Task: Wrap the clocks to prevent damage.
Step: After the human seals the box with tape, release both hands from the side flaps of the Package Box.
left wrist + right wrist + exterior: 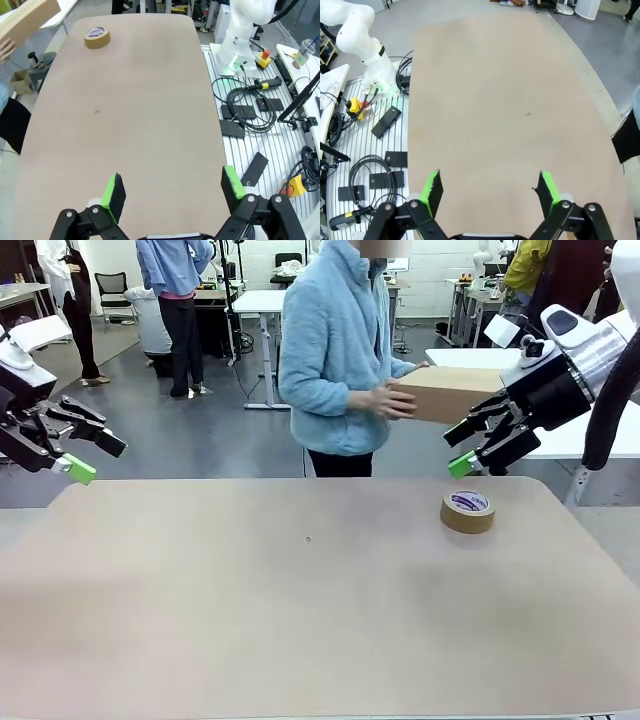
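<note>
Cardboard box (450,392) in person's hands (385,400), near right end effector (456,450)

**Colours and patterns recorded**

The table (300,590) is seen as plain beige-tan, with one small dark speck. The tape roll (467,511) is noted as brown, its core white with purple print. The cardboard box (450,393) is plain brown. A fuzzy light-blue top is worn by the person (335,350). Green pads are borne on black fingers by the left gripper (172,192) and right gripper (490,187).
</note>
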You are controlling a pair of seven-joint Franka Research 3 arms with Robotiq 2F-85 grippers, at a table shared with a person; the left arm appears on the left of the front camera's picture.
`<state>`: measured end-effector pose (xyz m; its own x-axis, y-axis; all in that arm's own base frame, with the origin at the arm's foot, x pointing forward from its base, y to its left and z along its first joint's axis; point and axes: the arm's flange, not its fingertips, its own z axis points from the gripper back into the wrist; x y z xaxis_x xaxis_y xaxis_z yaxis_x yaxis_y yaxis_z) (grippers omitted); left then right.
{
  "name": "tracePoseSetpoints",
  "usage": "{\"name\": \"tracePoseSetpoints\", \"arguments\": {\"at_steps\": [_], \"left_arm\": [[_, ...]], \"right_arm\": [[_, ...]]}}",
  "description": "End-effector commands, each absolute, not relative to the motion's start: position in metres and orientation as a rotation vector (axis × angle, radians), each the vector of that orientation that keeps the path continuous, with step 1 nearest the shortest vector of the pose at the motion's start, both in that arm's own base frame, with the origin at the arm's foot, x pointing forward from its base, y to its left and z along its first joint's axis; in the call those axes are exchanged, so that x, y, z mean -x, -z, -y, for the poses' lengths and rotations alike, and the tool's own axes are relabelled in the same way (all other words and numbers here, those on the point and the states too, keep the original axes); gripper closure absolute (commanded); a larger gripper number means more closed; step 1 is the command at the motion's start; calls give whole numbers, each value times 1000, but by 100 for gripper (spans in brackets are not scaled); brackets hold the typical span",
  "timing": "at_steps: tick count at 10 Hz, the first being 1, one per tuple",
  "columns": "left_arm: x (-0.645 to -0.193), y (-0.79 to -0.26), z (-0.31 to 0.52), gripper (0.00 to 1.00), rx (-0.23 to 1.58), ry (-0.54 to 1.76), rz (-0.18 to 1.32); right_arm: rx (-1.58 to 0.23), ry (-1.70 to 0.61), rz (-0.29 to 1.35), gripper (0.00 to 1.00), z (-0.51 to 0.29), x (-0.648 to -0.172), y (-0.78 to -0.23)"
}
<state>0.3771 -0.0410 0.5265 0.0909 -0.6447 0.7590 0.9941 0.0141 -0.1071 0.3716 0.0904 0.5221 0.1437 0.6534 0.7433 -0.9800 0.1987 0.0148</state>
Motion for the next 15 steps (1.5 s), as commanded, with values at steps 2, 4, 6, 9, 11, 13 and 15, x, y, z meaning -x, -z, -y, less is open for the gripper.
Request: {"name": "tracePoseSetpoints", "arguments": {"at_steps": [2, 4, 6, 9, 11, 13, 15], "left_arm": [[-377, -526, 41, 0, 746, 1402, 600], [-397, -518, 15, 0, 873, 1281, 826], [-407, -508, -8, 0, 938, 1176, 1007], [-415, -493, -35, 0, 808, 1057, 1100], [-415, -491, -42, 0, 726, 1044, 1094], [-417, -492, -51, 0, 780, 1040, 1080], [-417, -492, -51, 0, 780, 1040, 1080]], "right_arm": [[-583, -1278, 690, 0, -90, -372, -522], [-792, -1169, 840, 0, -61, -390, -519], [-838, -977, 948, 0, -25, -405, -508], [-719, -765, 988, 0, 16, -406, -489], [-673, -719, 995, 0, 26, -401, -489], [-694, -752, 971, 0, 40, -407, -489], [-694, -752, 971, 0, 40, -407, -489]]}}
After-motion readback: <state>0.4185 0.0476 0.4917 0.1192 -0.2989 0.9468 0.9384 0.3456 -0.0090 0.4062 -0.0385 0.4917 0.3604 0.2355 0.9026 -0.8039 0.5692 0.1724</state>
